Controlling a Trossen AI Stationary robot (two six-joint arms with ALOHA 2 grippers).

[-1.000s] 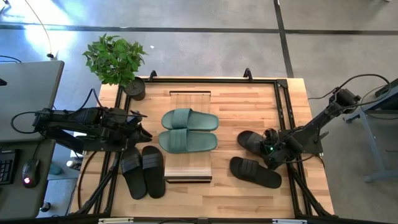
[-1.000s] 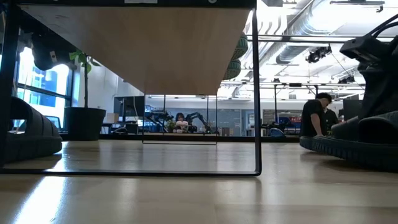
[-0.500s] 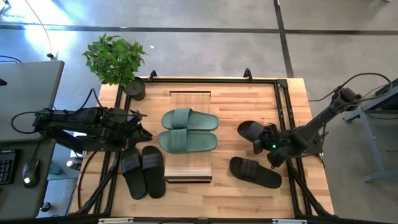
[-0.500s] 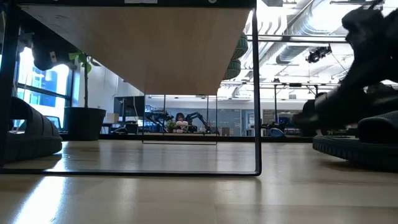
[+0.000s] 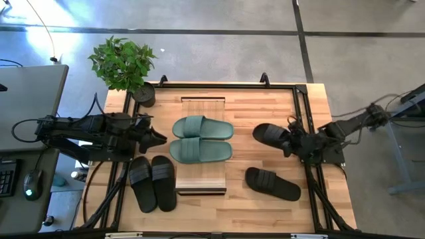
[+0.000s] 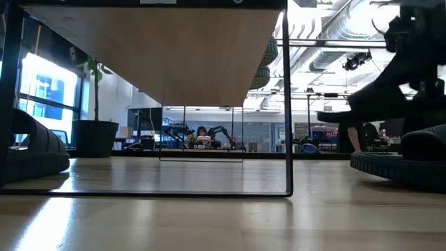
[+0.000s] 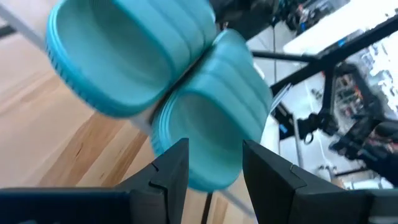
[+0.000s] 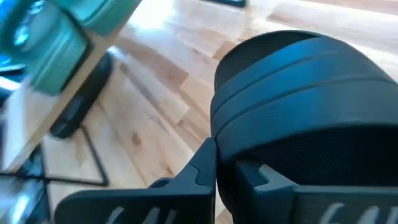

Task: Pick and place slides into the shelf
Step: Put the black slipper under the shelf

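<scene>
Wooden worktop (image 5: 265, 106) carries shelf (image 5: 202, 103) mid-board; green slides (image 5: 201, 139) already on its plank. Right hand (image 5: 292, 141) clamps strap edge of black slide (image 5: 271, 135), lifted clear for carry toward shelf. Partner slide (image 5: 272, 184) lies near. Left hand (image 5: 159, 137) open, fingers apart, waiting beside green pair; black pair (image 5: 152, 182) near it.

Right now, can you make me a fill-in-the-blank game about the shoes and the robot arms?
1. The pair of slides lying on top of the shelf is sage ____.
2. The right gripper is shut on a ____ slide.
3. A potted ____ stands at the table's far left corner.
4. The left gripper's fingers are ____, holding nothing.

Missing words: green; black; plant; open
</scene>
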